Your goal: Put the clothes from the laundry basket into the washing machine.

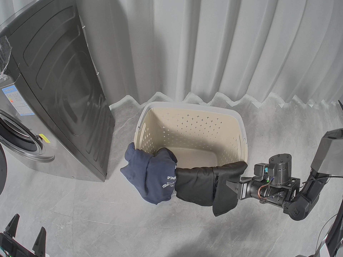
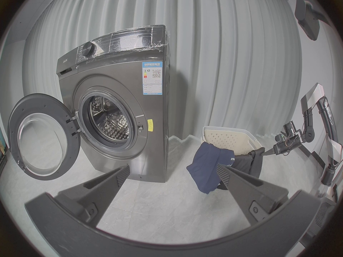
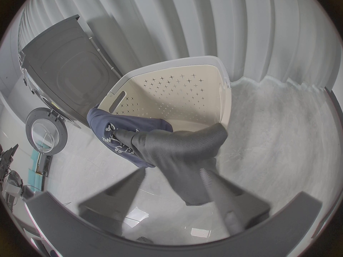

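From the head view, the washer (image 1: pixel 60 90) stands at the left and the basket (image 1: pixel 200 107) sits on the floor (image 1: pixel 107 215) to its right, close to the curtain (image 1: pixel 214 36) at the far side. 2 pieces hang over the basket's near rim. The navy cloth (image 1: pixel 152 175) hangs at the near-left corner. The black cloth (image 1: pixel 200 186) lies along the rim to the near-right corner, and the 2 touch. My right gripper (image 1: pixel 233 188) points steeply down at the right end of the black cloth, whose loose flap hangs over its tips. My left gripper (image 1: pixel 28 223) is high at the near left, well apart from the basket.

In the left wrist view, my left gripper (image 2: pixel 172 166) has its jaws spread wide with nothing in them. Past them the washer (image 2: pixel 153 125) has its door (image 2: pixel 43 136) swung fully open to the left, and the drum (image 2: pixel 109 120) is bare metal. The basket (image 2: pixel 228 140) is to the right, with both cloths on its near rim.

In the right wrist view, my right gripper (image 3: pixel 172 170) has its jaws partly apart, narrower than the left's, and floor shows between them. The black cloth (image 3: pixel 178 147) reaches the tips and lies against 1 of the fingers (image 3: pixel 221 197), but I see no clamp on it. The navy cloth (image 3: pixel 107 129) hangs just beyond, on the washer side.
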Tool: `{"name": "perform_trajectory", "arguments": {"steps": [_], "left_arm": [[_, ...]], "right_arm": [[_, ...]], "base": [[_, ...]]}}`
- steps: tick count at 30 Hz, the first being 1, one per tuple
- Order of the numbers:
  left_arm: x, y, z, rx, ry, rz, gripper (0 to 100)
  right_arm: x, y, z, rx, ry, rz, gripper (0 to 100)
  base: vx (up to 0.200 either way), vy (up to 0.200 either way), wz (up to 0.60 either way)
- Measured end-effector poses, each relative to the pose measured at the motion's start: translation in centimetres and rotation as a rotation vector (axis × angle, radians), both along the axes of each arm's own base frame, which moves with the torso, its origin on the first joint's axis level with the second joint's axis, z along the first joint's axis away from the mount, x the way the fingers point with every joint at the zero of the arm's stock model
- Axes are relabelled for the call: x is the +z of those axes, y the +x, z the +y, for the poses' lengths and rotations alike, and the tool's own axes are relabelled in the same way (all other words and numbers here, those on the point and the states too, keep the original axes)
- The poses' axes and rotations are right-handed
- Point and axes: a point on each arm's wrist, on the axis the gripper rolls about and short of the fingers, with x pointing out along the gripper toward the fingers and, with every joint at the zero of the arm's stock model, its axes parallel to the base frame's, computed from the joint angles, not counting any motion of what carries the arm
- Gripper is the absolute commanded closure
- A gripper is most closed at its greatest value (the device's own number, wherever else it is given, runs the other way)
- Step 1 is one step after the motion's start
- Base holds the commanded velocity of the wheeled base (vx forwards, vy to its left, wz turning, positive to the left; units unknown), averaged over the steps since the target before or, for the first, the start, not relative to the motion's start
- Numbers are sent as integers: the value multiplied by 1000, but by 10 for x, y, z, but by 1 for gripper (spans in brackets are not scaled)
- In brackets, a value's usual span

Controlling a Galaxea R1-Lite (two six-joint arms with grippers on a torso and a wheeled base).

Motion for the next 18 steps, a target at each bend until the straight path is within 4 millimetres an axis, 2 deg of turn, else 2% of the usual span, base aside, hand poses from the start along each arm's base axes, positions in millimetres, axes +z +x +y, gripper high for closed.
{"name": "perform_trajectory", "arguments": {"steps": [9,17,18], "left_arm": [[0,0,0,0,0,0,0],[0,0,0,0,0,0,0],[0,0,0,0,0,0,0]], "right_arm": [[-10,9,-2,-18,-17,15,0],[-19,26,1,-27,-20,13,0],[-20,28,1,-29,-19,11,100]], "base": [[0,0,0],[0,0,0],[0,0,0]]}}
